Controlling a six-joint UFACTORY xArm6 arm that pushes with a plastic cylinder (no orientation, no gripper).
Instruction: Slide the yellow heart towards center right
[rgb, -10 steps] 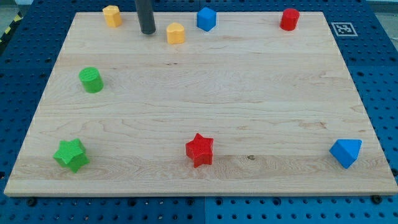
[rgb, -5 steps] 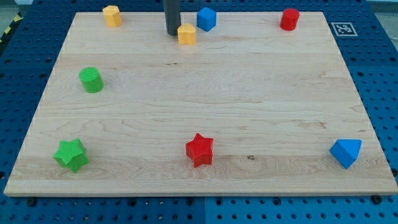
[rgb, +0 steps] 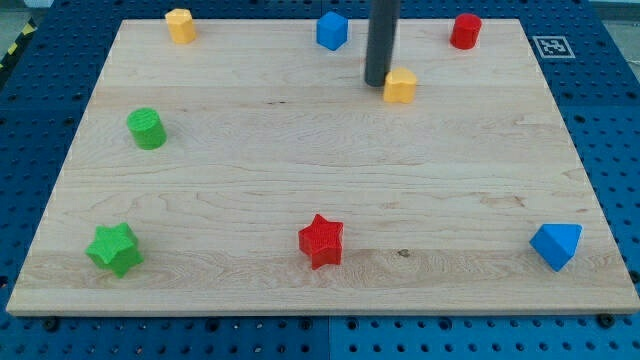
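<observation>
The yellow heart (rgb: 401, 86) lies on the wooden board (rgb: 320, 170), right of centre near the view's top. My tip (rgb: 377, 82) stands just left of it, touching or nearly touching its left side. The dark rod rises out of the view's top.
A yellow block (rgb: 180, 25) sits at the top left, a blue block (rgb: 332, 30) at top centre, a red cylinder (rgb: 465, 31) at top right. A green cylinder (rgb: 147, 128) and green star (rgb: 114, 249) are on the left. A red star (rgb: 321, 241) and blue block (rgb: 556, 245) lie near the bottom.
My tip has moved right and slightly down, pushing the yellow heart from beside the blue block to right of centre. The other blocks have not moved.
</observation>
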